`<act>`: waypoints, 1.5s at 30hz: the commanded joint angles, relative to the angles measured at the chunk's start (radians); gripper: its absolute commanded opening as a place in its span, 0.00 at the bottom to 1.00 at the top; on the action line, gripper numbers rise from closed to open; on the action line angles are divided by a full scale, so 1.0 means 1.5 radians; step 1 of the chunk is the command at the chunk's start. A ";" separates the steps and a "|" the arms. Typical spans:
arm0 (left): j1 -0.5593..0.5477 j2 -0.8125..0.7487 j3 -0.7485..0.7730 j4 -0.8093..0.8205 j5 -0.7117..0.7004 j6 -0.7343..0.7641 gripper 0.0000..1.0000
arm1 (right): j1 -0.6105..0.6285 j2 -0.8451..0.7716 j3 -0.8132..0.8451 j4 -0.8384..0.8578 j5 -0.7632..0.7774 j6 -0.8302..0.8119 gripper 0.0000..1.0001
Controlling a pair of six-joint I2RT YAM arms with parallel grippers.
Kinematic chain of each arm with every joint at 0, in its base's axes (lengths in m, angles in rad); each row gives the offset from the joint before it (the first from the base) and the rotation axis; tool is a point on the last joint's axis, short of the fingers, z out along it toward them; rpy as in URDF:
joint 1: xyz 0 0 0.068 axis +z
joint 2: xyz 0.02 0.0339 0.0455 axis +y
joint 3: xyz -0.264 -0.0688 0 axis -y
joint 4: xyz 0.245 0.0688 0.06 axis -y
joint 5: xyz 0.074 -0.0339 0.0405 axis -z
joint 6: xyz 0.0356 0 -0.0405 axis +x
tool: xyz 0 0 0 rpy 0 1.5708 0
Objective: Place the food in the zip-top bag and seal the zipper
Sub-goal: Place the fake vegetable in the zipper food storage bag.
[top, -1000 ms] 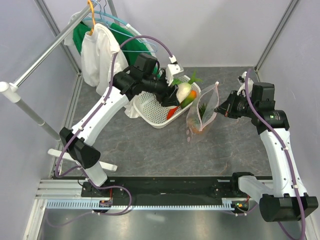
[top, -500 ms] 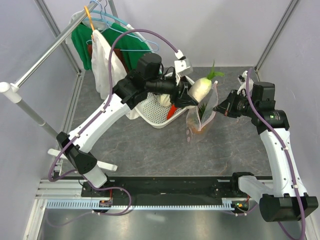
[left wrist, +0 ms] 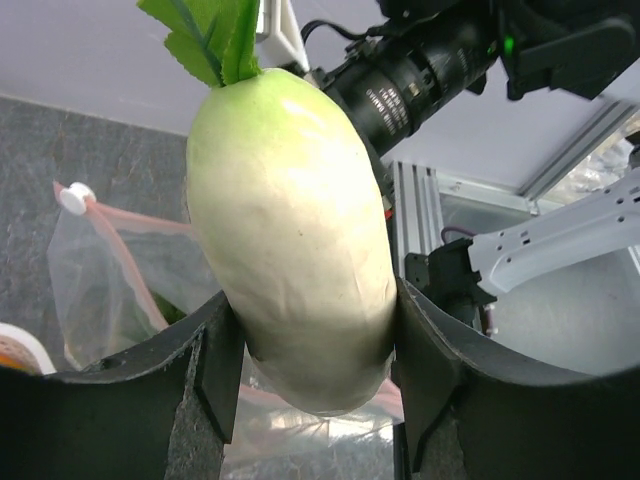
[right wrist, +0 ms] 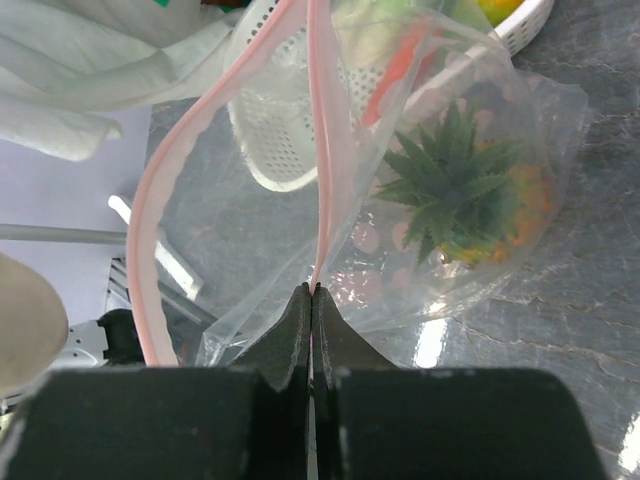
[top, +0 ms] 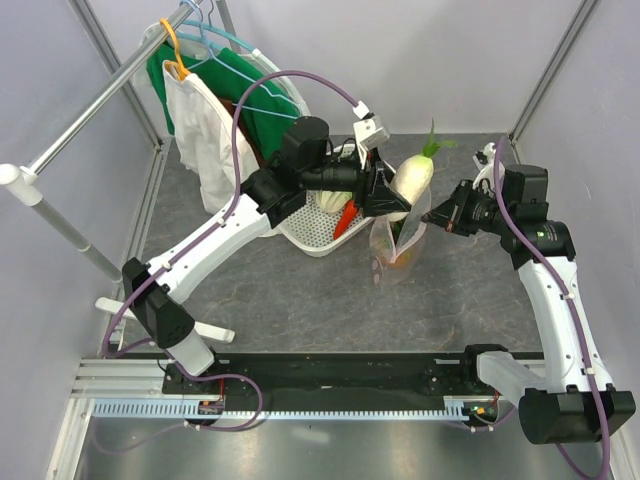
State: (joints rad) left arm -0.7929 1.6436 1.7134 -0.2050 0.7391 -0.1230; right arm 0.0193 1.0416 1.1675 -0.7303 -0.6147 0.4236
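Top external view first: the bag [top: 398, 240] stands on the grey table [top: 300, 295] just right of the basket [top: 300, 215], mouth up and gaping. Its pink zipper [right wrist: 322, 150] is unsealed, and in the right wrist view the two strips curve away from each other, so the mouth is wide open. Inside the bag there's already an orange fruit [right wrist: 530, 200] with a spiky green top, lying at the bottom. The right gripper [top: 442, 216] is pinched tight on the bag's right top corner, and the wrist cam shows its fingertips [right wrist: 300, 310] pressed together right on the zipper strip, holding that side up. The left gripper [top: 392, 202] is clamped around a fat white radish [top: 411, 177], with the jaws hugging its lower half on both sides (super clear in the left wrist view, radish [left wrist: 290, 230] filling the frame, green leaves on top). The radish hangs tilted right over the bag mouth, leaves pointing up and away. Honestly can't tell from above if its bottom end is already past the zipper or just above it. A red chili [top: 345, 215] lies in the basket next to the left arm. Further back on the left, a white shirt [top: 195, 130] and a green one [top: 245, 85] hang on a rail [top: 90, 105].
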 commanded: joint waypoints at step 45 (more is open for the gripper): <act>-0.046 -0.085 -0.114 -0.086 -0.161 0.054 0.92 | -0.002 -0.028 0.038 0.078 -0.085 0.088 0.00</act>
State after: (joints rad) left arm -0.8600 1.5452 1.5013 -0.3134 0.5140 -0.0898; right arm 0.0193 1.0199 1.1717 -0.6502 -0.7113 0.5537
